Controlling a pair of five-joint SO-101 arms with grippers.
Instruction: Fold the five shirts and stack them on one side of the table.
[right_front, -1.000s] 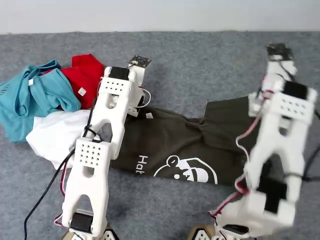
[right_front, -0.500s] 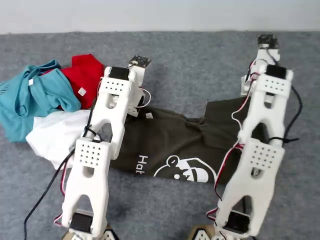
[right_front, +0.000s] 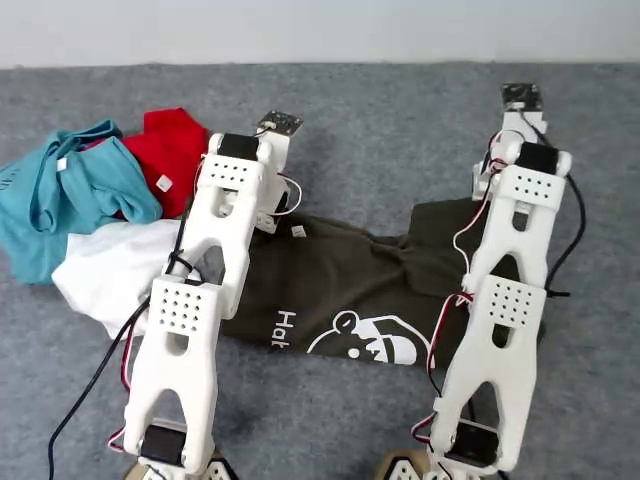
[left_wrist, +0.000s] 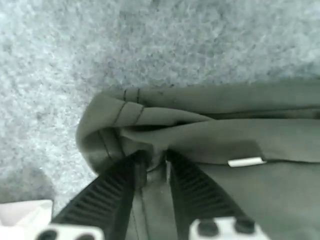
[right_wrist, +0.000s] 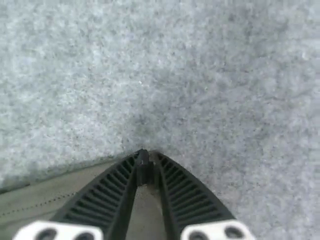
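A dark olive shirt (right_front: 340, 290) with a white print lies spread across the middle of the grey table. My left gripper (left_wrist: 152, 161) is shut on a bunched fold at the shirt's far left corner (left_wrist: 125, 115), near its white label (left_wrist: 245, 161). In the high view that gripper (right_front: 268, 215) sits under the left arm. My right gripper (right_wrist: 145, 167) is shut on the shirt's far right edge (right_wrist: 45, 200), low against the carpet. In the high view it (right_front: 492, 195) is at the shirt's far right corner. Both arms stretch away from the front edge over the shirt.
A teal shirt (right_front: 70, 190), a red shirt (right_front: 175, 145) and a white shirt (right_front: 110, 265) lie crumpled in a heap at the left. Bare grey carpet (right_front: 390, 130) runs along the far side and the front edge.
The right arm has swung in from the right edge and straightened, its gripper now at the shirt's far right corner. The left arm has not moved.
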